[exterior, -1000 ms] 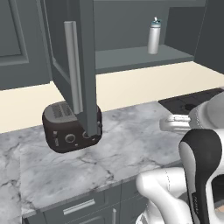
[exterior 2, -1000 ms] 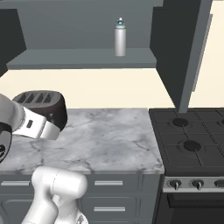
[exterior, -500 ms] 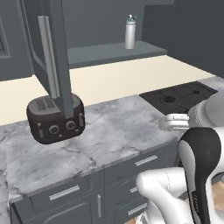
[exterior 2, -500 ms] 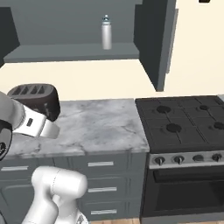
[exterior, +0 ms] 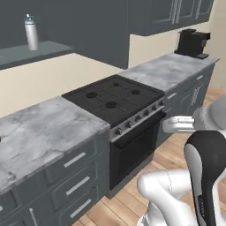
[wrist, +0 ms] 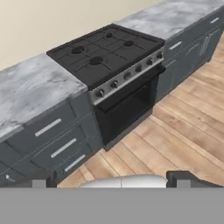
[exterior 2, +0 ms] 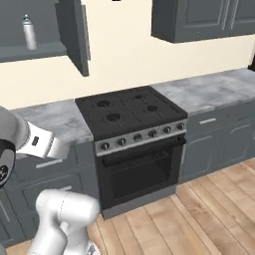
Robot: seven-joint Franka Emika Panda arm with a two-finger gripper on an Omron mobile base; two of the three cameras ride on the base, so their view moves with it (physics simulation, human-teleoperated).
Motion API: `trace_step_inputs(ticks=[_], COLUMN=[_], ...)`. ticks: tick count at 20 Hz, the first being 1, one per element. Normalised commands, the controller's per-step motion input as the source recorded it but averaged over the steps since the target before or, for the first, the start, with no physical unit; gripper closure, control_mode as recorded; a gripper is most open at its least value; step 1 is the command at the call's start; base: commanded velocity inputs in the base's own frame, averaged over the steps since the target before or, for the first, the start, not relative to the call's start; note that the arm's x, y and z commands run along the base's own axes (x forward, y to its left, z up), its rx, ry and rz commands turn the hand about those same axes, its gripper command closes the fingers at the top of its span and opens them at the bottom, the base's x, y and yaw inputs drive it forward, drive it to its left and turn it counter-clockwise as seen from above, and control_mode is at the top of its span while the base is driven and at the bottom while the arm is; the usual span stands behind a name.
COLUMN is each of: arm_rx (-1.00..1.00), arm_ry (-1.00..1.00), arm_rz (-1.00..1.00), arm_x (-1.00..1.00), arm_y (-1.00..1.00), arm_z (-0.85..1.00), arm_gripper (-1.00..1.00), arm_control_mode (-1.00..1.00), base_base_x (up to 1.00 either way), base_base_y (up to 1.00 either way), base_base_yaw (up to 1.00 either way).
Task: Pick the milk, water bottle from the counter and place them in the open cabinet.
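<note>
Left base view has the water bottle [exterior: 31, 32] standing upright on the grey shelf of the open cabinet [exterior: 39, 50], up at about ten o'clock in the picture; the right base view shows it too, at the far upper left, with the cabinet's door edge hanging beside it at about eleven o'clock. So that half of the job looks done. The milk and the island bench it sits on are not in these pictures, so where the carton lies cannot be told from here.

In the hand view the end effector [wrist: 111, 177] has its two dark tips set wide apart with nothing between them, looking down at twelve o'clock on a black stove [wrist: 109, 50], the marble worktop [wrist: 30, 87] at nine o'clock and the wood floor [wrist: 175, 131] at four o'clock.

As a judgement on handling: a small gabled carton should be light but soft-walled, apt to dent or bulge under a hard squeeze, and its coated faces may be slick. The best hold is likely across two flat opposite faces at mid-height, below the gable, with a moderate close. Gripping the sloped top would risk a slip; gripping low could tip it on the lift.
</note>
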Motion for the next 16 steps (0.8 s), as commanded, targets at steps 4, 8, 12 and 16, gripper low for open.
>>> trace_step_inputs(ticks=[4, 8, 12, 16], arm_rx=[0.0, 0.0, 0.0, 0.0], arm_ry=[0.0, 0.0, 0.0, 0.0], arm_rz=[0.0, 0.0, 0.0, 0.0], arm_x=[0.0, 0.0, 0.0, 0.0], arm_y=[0.0, 0.0, 0.0, 0.0], arm_z=[0.0, 0.0, 0.0, 0.0], arm_gripper=[-1.0, -1.0, -1.0, -1.0], arm_control_mode=[1.0, 1.0, 1.0, 1.0], base_base_x=[-0.06, -0.04, 0.0, 0.0], base_base_y=[-0.88, -0.78, -0.47, -0.57], base_base_yaw=[-0.67, -0.62, -0.47, -0.45])
